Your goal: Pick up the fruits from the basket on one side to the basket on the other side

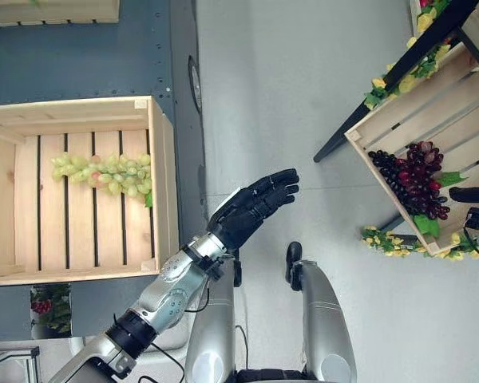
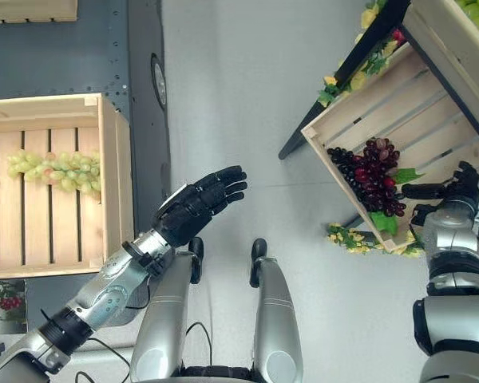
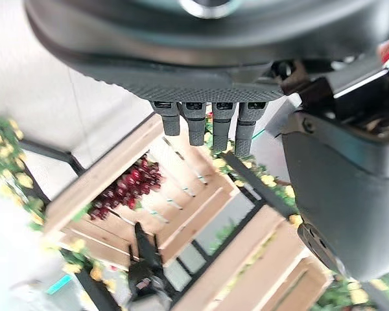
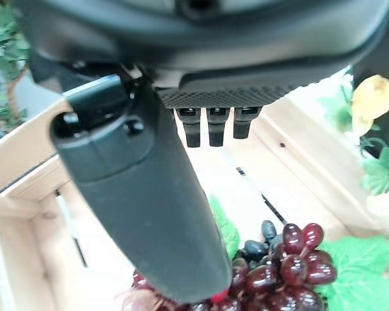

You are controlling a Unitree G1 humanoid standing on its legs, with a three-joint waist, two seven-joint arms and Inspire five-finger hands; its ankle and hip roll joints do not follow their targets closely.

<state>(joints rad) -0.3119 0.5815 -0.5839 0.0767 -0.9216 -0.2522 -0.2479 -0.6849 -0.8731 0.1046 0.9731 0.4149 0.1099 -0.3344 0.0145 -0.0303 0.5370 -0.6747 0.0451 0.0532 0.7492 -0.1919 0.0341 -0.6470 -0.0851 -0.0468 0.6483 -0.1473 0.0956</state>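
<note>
Green grapes point(image 1: 104, 172) left crate, right hand point(image 4: 211, 126) above red grapes point(image 4: 272, 272)

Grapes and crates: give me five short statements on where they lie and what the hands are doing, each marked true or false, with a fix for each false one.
1. The green grapes lie in the flat crate on the robot's left. True.
2. The dark grapes lie on the floor. False: they lie in the tilted crate on the robot's right.
3. The left hand holds a bunch. False: it is open over the floor between the crates, holding nothing.
4. The right hand is at the tilted crate, beside the dark grapes. True.
5. The right hand is closed round the dark grapes. False: its fingers are straight, with the grapes past them, not gripped.
</note>
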